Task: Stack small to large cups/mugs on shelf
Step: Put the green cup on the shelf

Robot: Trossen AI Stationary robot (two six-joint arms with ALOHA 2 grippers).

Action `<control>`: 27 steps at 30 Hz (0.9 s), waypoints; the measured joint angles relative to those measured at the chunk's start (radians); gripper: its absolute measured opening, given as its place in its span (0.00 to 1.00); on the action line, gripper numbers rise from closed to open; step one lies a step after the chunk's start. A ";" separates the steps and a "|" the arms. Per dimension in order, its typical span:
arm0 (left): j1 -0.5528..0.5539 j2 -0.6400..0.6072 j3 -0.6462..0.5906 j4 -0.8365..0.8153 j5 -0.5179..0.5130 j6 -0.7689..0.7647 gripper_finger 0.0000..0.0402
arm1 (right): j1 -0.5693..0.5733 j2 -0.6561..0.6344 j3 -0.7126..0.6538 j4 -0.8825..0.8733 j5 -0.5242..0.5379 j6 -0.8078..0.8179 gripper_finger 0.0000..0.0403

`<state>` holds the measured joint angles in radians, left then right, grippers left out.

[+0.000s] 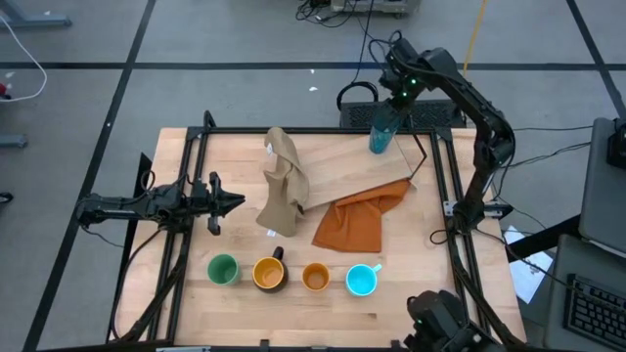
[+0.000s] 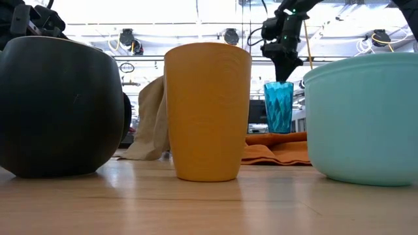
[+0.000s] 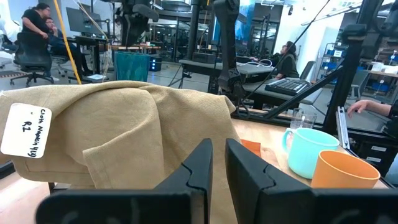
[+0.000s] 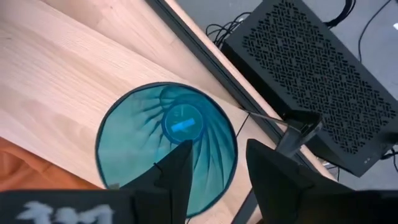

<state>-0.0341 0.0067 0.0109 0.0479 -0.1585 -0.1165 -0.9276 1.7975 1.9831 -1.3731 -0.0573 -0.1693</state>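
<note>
Waiting at nine o'clock on the desk (image 1: 196,293): left end effector (image 1: 231,202), fingers nearly together on nothing, aimed toward three o'clock at the tan cloth (image 1: 284,184), likely parked clear of the work.

Lined along six o'clock, mouths up, probably staged for stacking by size: light green cup (image 1: 223,269), yellow mug (image 1: 269,274) with dark handle toward twelve, small orange cup (image 1: 315,278), bright cyan mug (image 1: 361,281) with handle toward one o'clock.

Lying centre to one o'clock: shelf (image 1: 357,161), long axis slanting gently from eight to two, near edge over the orange cloth (image 1: 357,220).

Standing upright at one o'clock on the shelf's far corner: teal tumbler (image 1: 381,132), long axis vertical, mouth up. Hanging over it, right end effector (image 4: 216,163), fingers apart, straddling one side of the rim; gripping or merely around, cannot tell.
</note>
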 joint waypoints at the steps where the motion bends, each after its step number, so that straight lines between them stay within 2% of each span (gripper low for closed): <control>1: 0.000 0.000 0.000 0.000 0.000 0.000 0.12 | 0.000 -0.008 0.000 0.000 0.000 0.000 0.35; 10: 0.000 0.000 -0.001 0.006 -0.001 -0.001 0.12 | 0.040 -0.176 0.000 0.037 -0.006 0.023 0.35; 14: 0.000 0.000 -0.001 0.006 -0.003 -0.007 0.12 | 0.098 -0.305 0.000 0.110 -0.083 0.030 0.35; 18: 0.000 0.000 -0.001 0.007 -0.003 -0.024 0.12 | 0.190 -0.443 0.000 0.195 -0.151 0.040 0.35; 21: 0.000 0.000 -0.001 0.007 -0.003 -0.024 0.12 | 0.272 -0.532 0.000 0.243 -0.158 0.042 0.35; 27: 0.000 0.000 -0.001 0.008 -0.003 -0.024 0.12 | 0.473 -0.621 0.000 0.261 -0.158 0.135 0.35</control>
<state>-0.0341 0.0064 0.0101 0.0559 -0.1612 -0.1402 -0.4543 1.1767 1.9831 -1.1124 -0.2150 -0.0339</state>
